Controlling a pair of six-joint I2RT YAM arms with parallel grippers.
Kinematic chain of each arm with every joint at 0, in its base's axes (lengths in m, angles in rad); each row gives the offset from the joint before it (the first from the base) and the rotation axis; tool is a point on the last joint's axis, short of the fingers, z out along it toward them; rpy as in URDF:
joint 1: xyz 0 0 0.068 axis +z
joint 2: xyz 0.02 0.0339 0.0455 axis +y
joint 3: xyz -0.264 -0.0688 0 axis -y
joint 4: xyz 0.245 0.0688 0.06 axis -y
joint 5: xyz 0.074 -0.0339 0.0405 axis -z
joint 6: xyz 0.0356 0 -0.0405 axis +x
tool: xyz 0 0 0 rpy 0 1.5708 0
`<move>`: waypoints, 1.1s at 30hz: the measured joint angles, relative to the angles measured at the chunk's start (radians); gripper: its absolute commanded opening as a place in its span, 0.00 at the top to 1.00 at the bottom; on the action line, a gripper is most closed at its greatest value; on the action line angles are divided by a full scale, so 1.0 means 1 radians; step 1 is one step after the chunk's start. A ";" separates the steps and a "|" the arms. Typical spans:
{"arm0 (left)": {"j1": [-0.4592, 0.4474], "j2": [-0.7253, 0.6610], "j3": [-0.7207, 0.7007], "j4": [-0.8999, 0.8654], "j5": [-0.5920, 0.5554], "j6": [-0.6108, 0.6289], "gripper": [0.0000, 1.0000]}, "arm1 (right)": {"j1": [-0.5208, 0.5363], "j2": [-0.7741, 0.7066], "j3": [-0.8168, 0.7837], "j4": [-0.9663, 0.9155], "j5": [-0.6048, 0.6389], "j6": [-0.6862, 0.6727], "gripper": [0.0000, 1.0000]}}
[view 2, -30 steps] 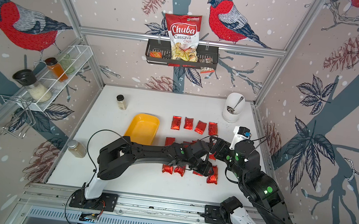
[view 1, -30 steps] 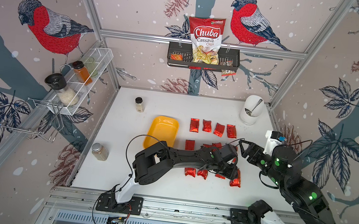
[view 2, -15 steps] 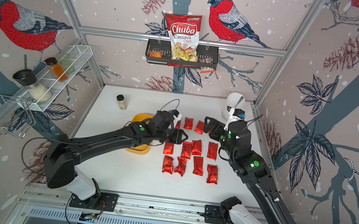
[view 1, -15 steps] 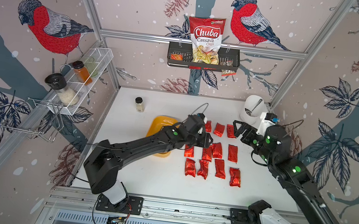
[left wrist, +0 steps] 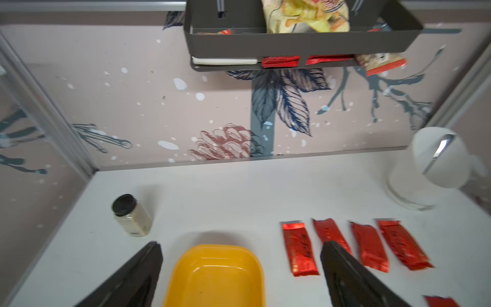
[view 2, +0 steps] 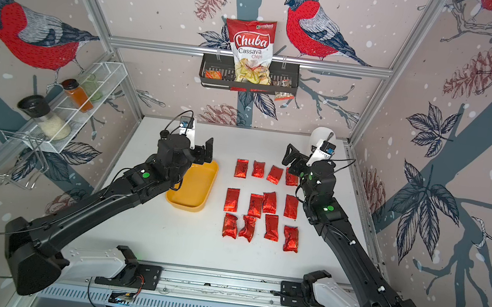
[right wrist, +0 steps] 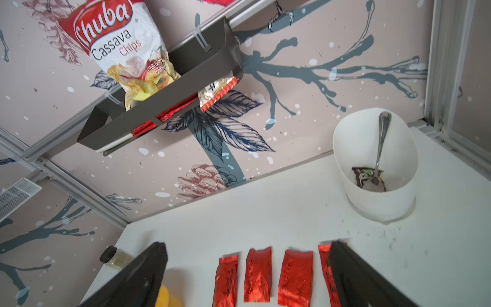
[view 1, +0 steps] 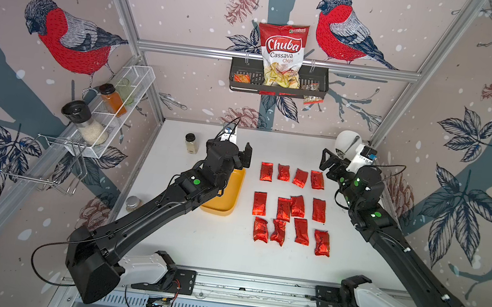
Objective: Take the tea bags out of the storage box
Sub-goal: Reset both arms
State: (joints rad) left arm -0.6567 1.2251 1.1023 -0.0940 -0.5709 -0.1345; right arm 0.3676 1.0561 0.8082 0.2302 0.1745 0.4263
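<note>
- between the fingers [left wrist: 143, 268] of the left gripper [left wrist: 240, 245], nothing is being held; they are standing wide apart, and the far end of the storage box [left wrist: 215, 276] is showing in the gap in the left wrist view.
- between the fingers [right wrist: 353, 276] of the right gripper [right wrist: 247, 245], nothing is being gripped either; they are standing spread wide, and one finger is overlapping the end sachet of a row in the right wrist view.
- in both top views, the left gripper is hovering over the far end of the box, and the right gripper is hovering off the table beside the right end of the far row.
- the tea bags [view 1: 319, 209] are lying flat on the white table [view 1: 213, 246], outside the box and to its right: twelve, in three rows of four.
- two sachets in the middle row are touching; the others are lying apart.
- the left arm is covering part of the box in both top views.
- a spice jar [view 1: 191, 144] is standing beyond the box; a white cup [right wrist: 372, 164] holding a spoon is standing in the far right corner.
- a black basket [view 1: 324, 79] carrying a chips bag [view 1: 282, 52] is hanging on the back wall.
</note>
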 measured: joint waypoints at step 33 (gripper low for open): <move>0.583 0.307 -0.871 1.239 0.159 0.076 0.04 | -0.277 0.447 -0.607 0.948 0.282 -0.343 0.00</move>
State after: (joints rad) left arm -0.0742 1.5318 0.2310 1.1450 -0.4122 -0.0589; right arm 0.0902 1.5028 0.2016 1.1778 0.4561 0.0830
